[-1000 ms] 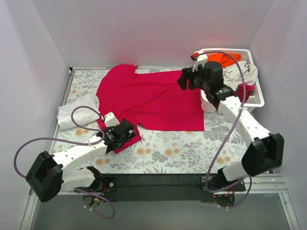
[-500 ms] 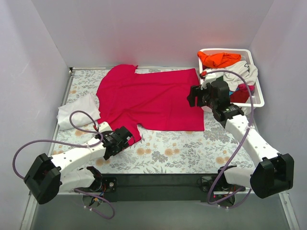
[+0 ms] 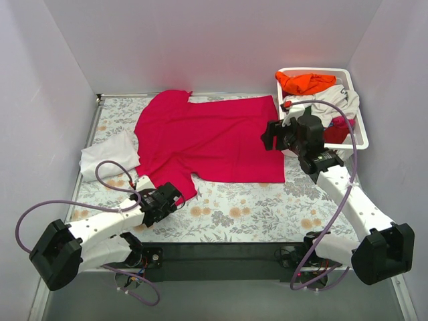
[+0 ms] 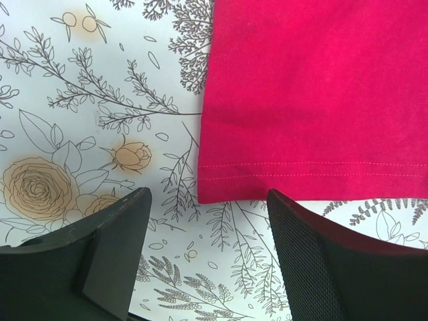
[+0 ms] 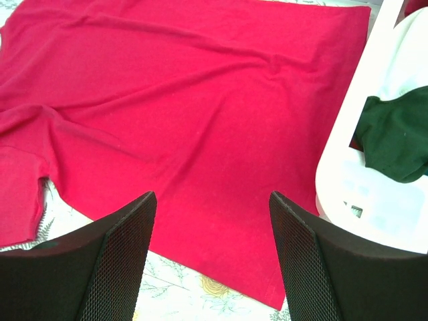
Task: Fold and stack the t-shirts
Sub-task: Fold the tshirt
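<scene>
Now the left tool hangs spread low beside the flat crimson t-shirt and the right tool spread above it

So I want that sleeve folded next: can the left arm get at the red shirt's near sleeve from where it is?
Probably yes. The left gripper is open, with the sleeve hem lying flat on the table just ahead of it and nothing between them.

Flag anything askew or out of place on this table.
The white t-shirt lies roughly folded at the left edge of the table. The crimson t-shirt is spread flat but lightly wrinkled. An off-white garment spills over the rim of the basket.
</scene>
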Controlling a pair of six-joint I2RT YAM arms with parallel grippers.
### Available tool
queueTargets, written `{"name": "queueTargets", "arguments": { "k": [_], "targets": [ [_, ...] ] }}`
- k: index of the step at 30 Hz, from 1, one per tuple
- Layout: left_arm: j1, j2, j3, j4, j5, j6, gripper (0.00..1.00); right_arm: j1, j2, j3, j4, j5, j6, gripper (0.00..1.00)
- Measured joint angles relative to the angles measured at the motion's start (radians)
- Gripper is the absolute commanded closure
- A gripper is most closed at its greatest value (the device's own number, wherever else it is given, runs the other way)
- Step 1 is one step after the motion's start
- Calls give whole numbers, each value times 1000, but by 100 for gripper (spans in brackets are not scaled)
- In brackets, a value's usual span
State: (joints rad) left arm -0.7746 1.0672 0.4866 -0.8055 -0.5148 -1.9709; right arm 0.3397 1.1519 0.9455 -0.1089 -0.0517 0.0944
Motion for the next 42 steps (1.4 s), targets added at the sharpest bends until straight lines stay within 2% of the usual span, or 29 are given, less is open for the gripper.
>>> {"name": "queueTargets", "arguments": {
  "k": [7,14,18,19,21,29,35,42],
  "targets": [
    [0,-19,-23,54,-27,5,44,0,-34,-11,0,0,8,38],
    [0,5,-27,123,-40,5,58,0,-53,-11,0,0,8,37],
    [0,25,-30,164,-40,3,79,0,-53,-13,0,1,8,38],
    [0,29,-31,172,-37,3,89,0,-53,-13,0,2,8,38],
    [0,29,-35,190,-27,-2,100,0,-53,-13,0,5,8,38],
    [0,-30,-39,148,17,-16,100,0,-50,-24,-2,30,13,38],
    [0,-190,-8,77,9,-18,100,0,-27,-38,-34,76,43,42],
    [0,-397,4,41,3,14,100,24,-93,-162,-138,133,87,42]
  ]
}}
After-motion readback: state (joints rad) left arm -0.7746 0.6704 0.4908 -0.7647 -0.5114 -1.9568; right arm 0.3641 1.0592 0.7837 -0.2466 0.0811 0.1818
